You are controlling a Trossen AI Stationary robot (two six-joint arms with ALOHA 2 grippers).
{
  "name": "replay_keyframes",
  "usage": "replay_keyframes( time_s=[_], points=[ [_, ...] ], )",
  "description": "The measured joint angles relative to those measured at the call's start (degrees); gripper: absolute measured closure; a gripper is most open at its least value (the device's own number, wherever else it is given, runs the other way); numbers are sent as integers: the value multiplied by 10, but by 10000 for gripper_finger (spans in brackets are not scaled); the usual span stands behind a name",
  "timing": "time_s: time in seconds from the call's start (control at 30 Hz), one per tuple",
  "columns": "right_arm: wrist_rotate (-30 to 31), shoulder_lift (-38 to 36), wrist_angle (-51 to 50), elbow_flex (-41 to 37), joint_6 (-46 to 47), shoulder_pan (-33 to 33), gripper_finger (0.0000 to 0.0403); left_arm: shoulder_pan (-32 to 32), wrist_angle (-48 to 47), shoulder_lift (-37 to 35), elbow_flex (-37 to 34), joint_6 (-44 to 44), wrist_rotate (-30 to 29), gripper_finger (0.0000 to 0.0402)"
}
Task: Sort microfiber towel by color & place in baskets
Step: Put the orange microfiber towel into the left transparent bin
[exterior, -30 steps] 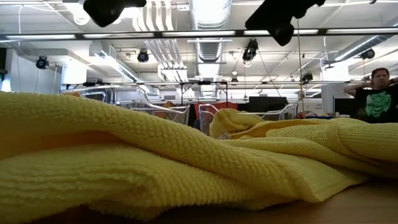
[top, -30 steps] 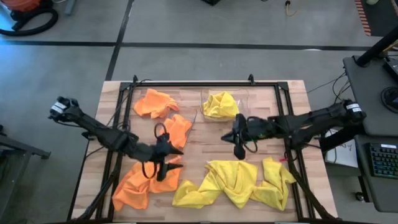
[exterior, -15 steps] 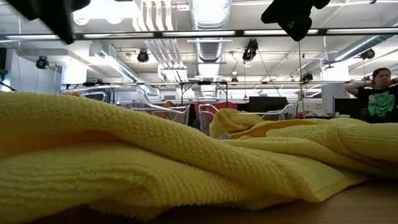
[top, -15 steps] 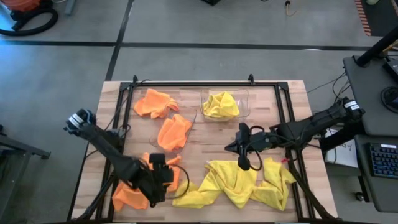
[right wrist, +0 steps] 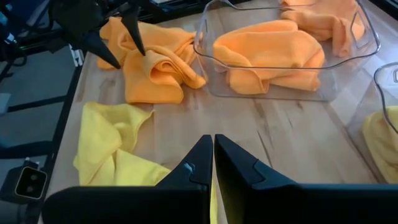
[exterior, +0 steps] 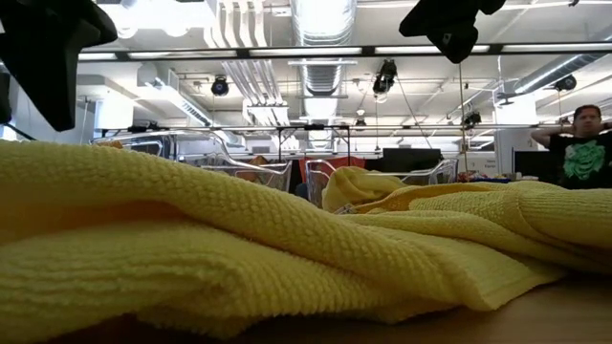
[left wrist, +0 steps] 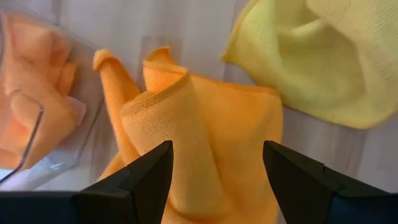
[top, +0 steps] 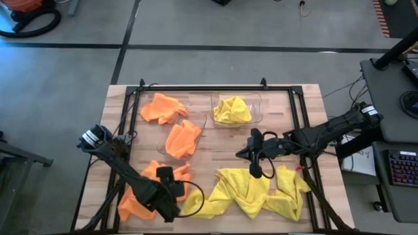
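Pickup of the orange towel (left wrist: 205, 137) at seven o'clock is in hand: left tool (left wrist: 217, 171) hovers released over it. Next, probably descend, clench, carry to orange basket (top: 171, 151). Right tool (top: 252, 173) waits clenched at centre.

The left arm reaches low across the table's near-left side, its left gripper (top: 171, 198) pointing down with fingers spread wide. The right arm stretches in from the right, its right gripper (top: 253, 171) closed tight.
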Motion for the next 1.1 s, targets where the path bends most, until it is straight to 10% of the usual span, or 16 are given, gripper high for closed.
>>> replay_keyframes(
  time_s=[0.67,1.1],
  points=[
    [9,0,0,0,0,0,390,25,21,1,-80,-49,0,179],
    [9,0,0,0,-2,0,390,25,29,1,-52,-14,0,391]
  ],
)
